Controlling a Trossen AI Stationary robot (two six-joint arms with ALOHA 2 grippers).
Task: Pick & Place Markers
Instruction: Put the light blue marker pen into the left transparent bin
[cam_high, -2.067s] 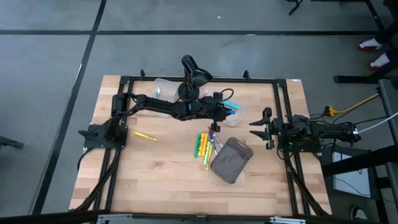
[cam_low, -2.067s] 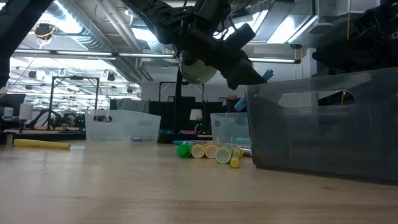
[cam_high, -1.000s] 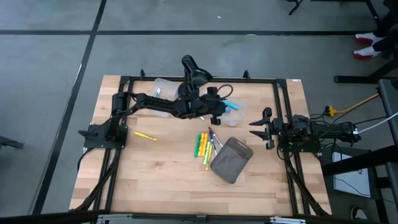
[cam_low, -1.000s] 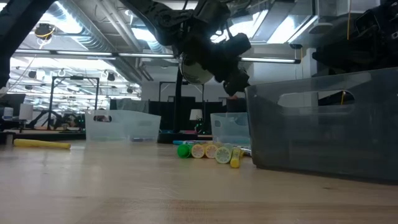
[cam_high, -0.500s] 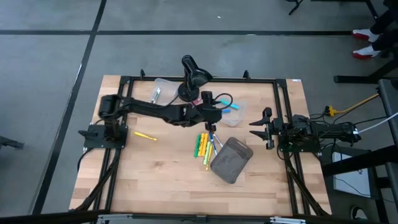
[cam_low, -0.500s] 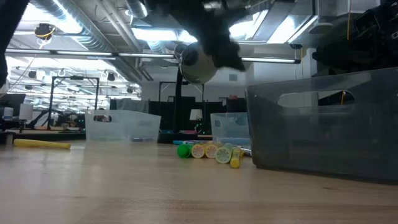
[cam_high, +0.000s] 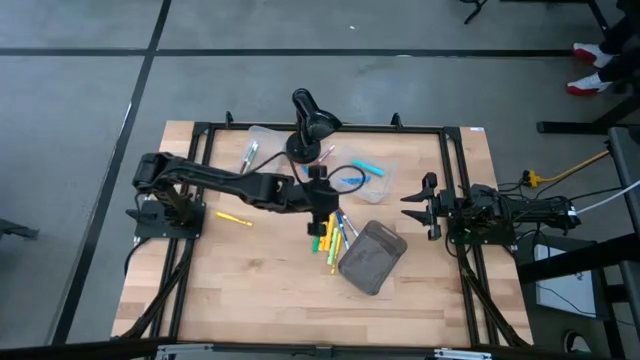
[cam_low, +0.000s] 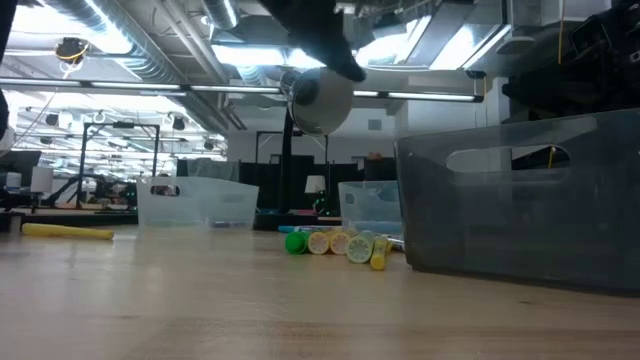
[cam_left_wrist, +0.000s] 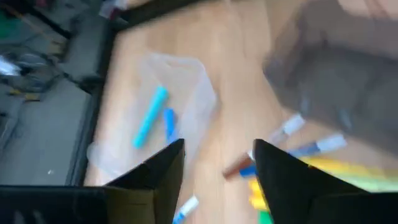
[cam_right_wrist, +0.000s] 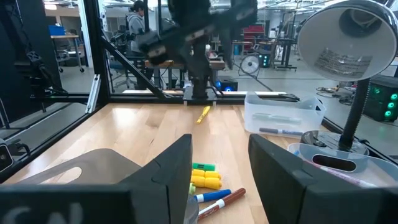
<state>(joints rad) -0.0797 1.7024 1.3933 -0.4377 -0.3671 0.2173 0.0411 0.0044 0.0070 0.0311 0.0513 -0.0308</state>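
While the high view is looking down, the left gripper (cam_high: 319, 218) is hanging over the markers (cam_high: 330, 236) clustered just beside the grey bin (cam_high: 371, 257), and the right gripper (cam_high: 416, 205) is waiting well apart at the table's edge. Low view is showing the marker ends (cam_low: 338, 243) lying on the wood under the arm. Left wrist view is showing its fingers (cam_left_wrist: 163, 167) partly open, gripping nothing, markers (cam_left_wrist: 292, 163) just beyond. Right wrist view is showing its fingers (cam_right_wrist: 176, 163) parted and empty, markers (cam_right_wrist: 206, 178) ahead.
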